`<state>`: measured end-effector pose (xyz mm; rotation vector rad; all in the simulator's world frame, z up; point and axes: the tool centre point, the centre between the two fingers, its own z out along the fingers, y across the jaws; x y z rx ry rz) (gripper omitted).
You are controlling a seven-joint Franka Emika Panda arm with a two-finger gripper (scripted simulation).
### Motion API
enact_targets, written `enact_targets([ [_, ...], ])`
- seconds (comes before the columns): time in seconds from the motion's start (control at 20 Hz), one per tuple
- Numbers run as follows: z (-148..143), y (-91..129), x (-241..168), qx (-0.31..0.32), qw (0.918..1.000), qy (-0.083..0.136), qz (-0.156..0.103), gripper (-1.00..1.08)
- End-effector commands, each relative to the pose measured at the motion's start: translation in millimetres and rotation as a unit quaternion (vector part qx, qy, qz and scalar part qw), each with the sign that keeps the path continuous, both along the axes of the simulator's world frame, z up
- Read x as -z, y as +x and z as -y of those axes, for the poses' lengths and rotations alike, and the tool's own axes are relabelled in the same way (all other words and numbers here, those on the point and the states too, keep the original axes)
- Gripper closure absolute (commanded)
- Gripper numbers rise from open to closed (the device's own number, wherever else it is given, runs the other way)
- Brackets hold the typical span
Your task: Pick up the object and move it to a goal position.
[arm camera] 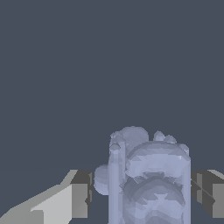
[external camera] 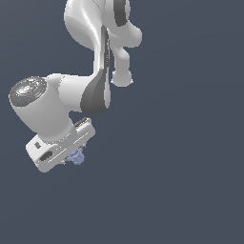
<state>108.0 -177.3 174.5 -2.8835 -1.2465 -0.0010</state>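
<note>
One arm [external camera: 71, 90], white and grey, bends down across a flat slate-blue ground [external camera: 181, 181]. The gripper [external camera: 76, 157] sits low at the exterior view's left. The object [external camera: 76, 157], a lumpy pale blue-lavender thing, pokes out at the gripper's tip. Wrist view: the object [arm camera: 148, 179] fills the space between both fingers [arm camera: 81, 192], which press against its sides (jaws closed onto it, only partly drawn in). Whether it rests on the ground or hangs clear I cannot tell
</note>
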Motion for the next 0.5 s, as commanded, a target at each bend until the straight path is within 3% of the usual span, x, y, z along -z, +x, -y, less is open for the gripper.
enact_targets([
  [0.0,6.2,7.4,-5.5,0.000,1.0000,0.000,0.000,1.08],
  [0.45,21.3,25.5,-18.4,0.000,1.0000,0.000,0.000,1.08],
])
